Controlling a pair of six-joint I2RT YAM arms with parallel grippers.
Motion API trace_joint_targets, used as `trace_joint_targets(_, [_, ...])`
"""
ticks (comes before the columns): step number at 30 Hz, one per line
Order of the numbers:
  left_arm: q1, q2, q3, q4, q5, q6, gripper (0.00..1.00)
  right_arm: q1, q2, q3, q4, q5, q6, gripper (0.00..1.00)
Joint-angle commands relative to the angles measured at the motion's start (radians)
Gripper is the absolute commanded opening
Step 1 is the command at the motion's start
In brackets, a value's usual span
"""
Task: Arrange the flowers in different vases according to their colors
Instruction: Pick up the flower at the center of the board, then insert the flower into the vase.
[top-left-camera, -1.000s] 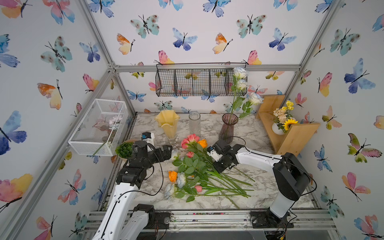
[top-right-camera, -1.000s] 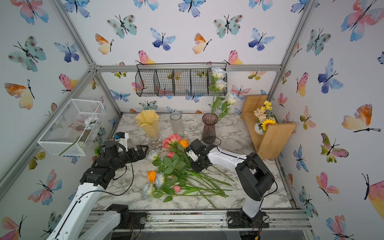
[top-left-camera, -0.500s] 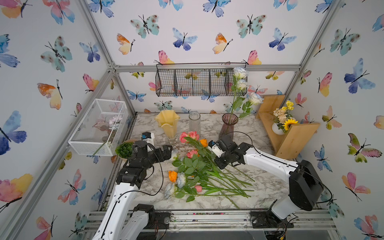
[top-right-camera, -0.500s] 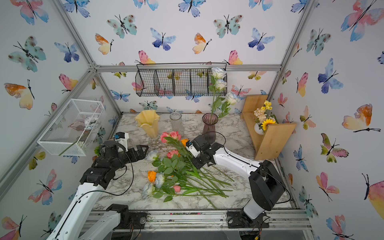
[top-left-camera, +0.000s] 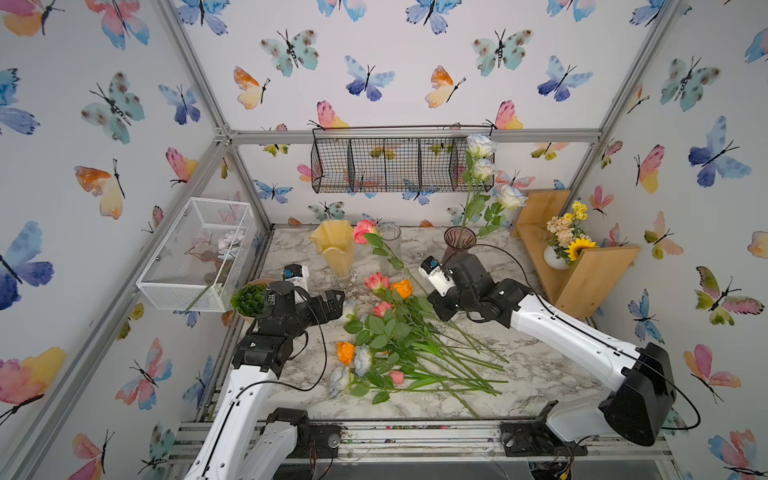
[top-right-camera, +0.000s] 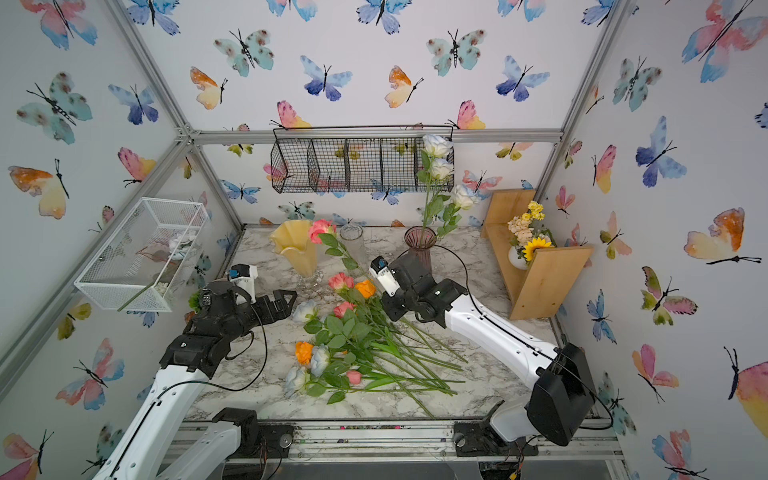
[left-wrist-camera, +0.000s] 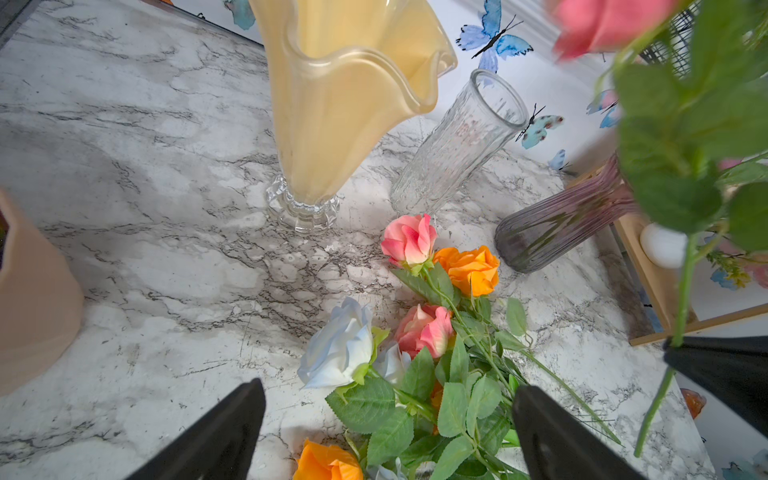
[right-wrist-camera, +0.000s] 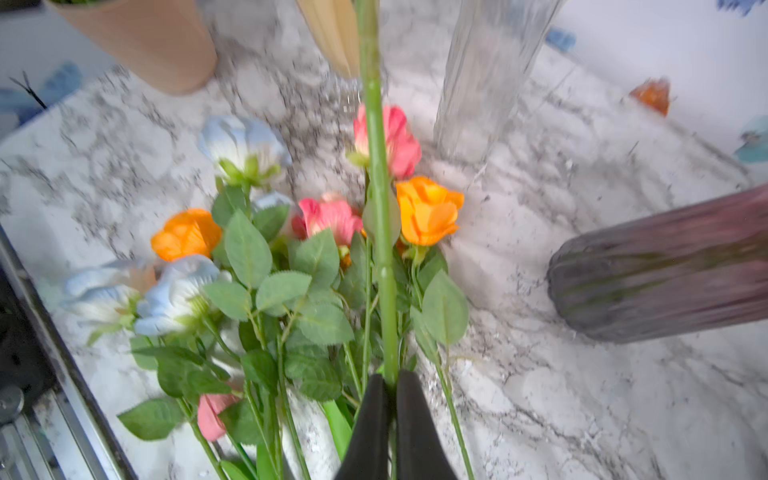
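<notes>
Pink petals top the long, green-stemmed leafy rose (top-left-camera: 364, 230) that your right gripper (right-wrist-camera: 388, 380) clamps low on its stem, fingers pressed together around it. From that grip the stem slants upward, and in both top views the bloom shows between the rims of the yellow ruffled-rim glass vase (top-left-camera: 332, 245) and the clear ribbed glass cylinder vase (top-left-camera: 390, 245). Your left gripper (left-wrist-camera: 388, 388) hovers with its fingers wide apart, holding nothing, just beside the nearest blooms of the heap.

You can see the other flowers lying in a loose heap (top-left-camera: 395, 336) on the grey-veined marble tabletop (top-left-camera: 540, 374): orange roses, pink roses and white ones tinged pale blue. Their matte, cloth-like blooms point toward your left arm, and the smooth green stems fan out toward your right arm, crossing one another.

All three vases stand upright in a row at the back of the table. The smoky purple ribbed flared glass vase (top-left-camera: 457, 241) holds three tall white, blue-tinged roses (top-left-camera: 482, 168).

A small round white pot (top-left-camera: 552, 257) with a yellow sunflower bouquet (top-left-camera: 575, 245) sits on the angled wooden shelf (top-left-camera: 590, 278). Beside your left arm a green succulent (top-left-camera: 248, 300) fills a tan pot (left-wrist-camera: 33, 299). On the left wall, the white mesh basket (top-left-camera: 166, 286) holds a pale flower (top-left-camera: 227, 243) lying on its side.
</notes>
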Motion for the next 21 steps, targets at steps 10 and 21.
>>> trace_joint_targets(10, [0.000,-0.011,-0.006,0.008,0.013,0.007,0.99,-0.028,0.128,0.302,0.544,0.048,0.056,0.02])
trace_joint_targets(21, [0.000,-0.011,-0.008,0.009,0.017,0.005,0.99,-0.086,0.454,0.586,0.897,0.016,0.083,0.02])
